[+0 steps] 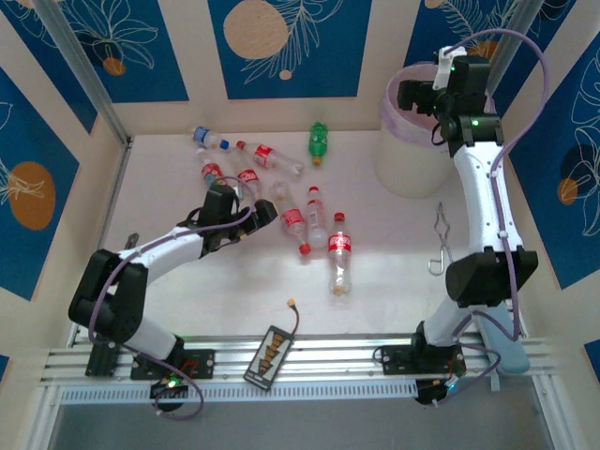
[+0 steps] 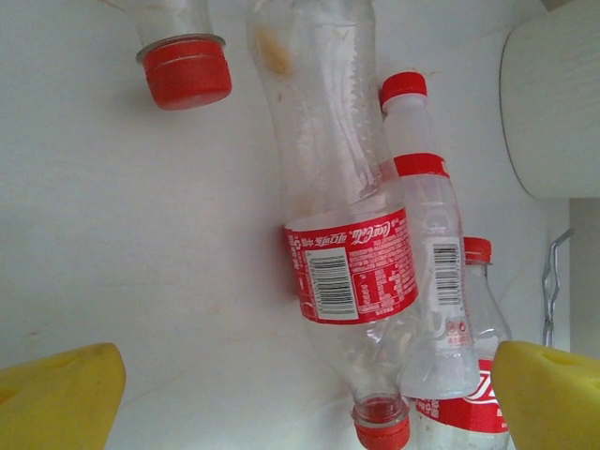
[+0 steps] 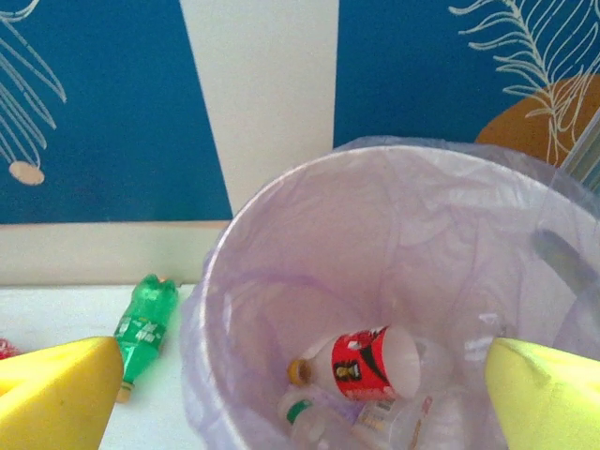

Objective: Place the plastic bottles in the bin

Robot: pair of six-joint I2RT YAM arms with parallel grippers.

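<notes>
Several bottles (image 1: 339, 258) lie loose across the middle of the table (image 1: 169, 187), none of them standing, as a two-arm clear-up goes on. At centre left of the overhead view the left gripper (image 1: 251, 214) hangs over the thick of the cluster. In its wrist view, the gripper (image 2: 305, 394) has its yellow fingers (image 2: 61, 394) spread wide at the bottom corners with nothing between them. A red-label bottle (image 2: 352, 267) lies lengthwise just ahead, touching a slimmer neighbour on its right.

This arm looks to be at the approach stage of a pick. Its next move calls for a descent that straddles one bottle alone, and the crowding makes a two-bottle pinch a risk.

Further right, a green bottle (image 1: 319, 141) rests near the back wall, apart from the red ones.

At upper right stands the bin (image 1: 403, 164), with the right gripper (image 1: 419, 94) poised above its mouth. That arm's wrist view looks inside at a slant, the fingers (image 3: 548, 394) parted and empty. A few bottles, one red-labelled (image 3: 370, 361), already sit on the lilac liner at the bottom. With nothing held, this arm's next job is likely a swing back over the table for another bottle. Most of the work remains.
</notes>
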